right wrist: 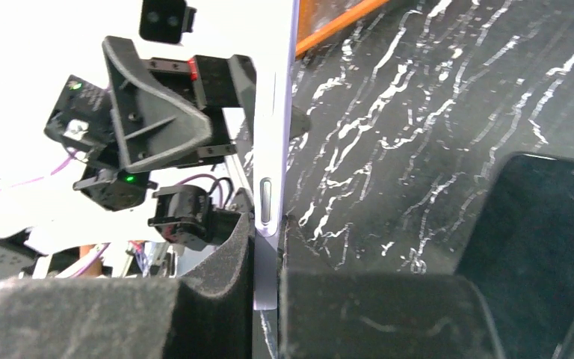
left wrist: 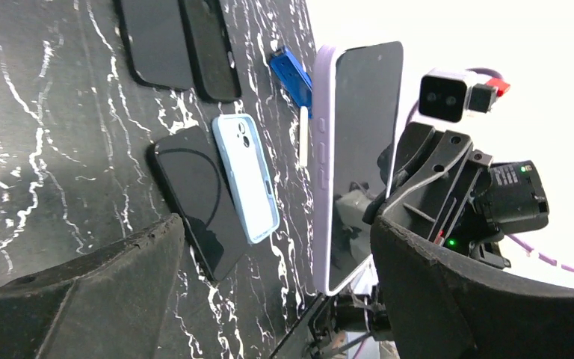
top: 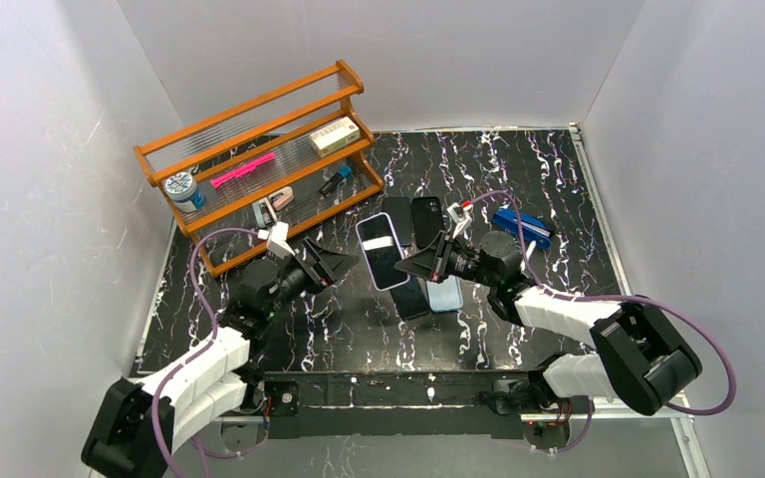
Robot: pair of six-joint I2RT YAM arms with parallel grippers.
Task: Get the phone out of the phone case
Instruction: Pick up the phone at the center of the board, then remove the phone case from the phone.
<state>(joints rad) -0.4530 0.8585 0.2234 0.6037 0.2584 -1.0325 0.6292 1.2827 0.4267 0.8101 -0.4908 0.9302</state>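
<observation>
A phone in a pale lavender case [top: 381,251] is held roughly flat above the table, its dark screen facing up. My right gripper [top: 420,264] is shut on its lower end. In the right wrist view the case's side [right wrist: 273,112] runs down between the two closed pads [right wrist: 217,299]. My left gripper [top: 334,264] is open and empty, just left of the phone. In the left wrist view the phone [left wrist: 359,164] is beyond and between my open fingers [left wrist: 82,284], nearer the right one and not touching it.
An empty light blue case [top: 445,294] and a black phone [top: 413,296] lie under the right gripper. Two more dark phones [top: 426,219] lie behind. A blue object [top: 523,227] is at the right. An orange rack [top: 259,159] with small items stands at the back left.
</observation>
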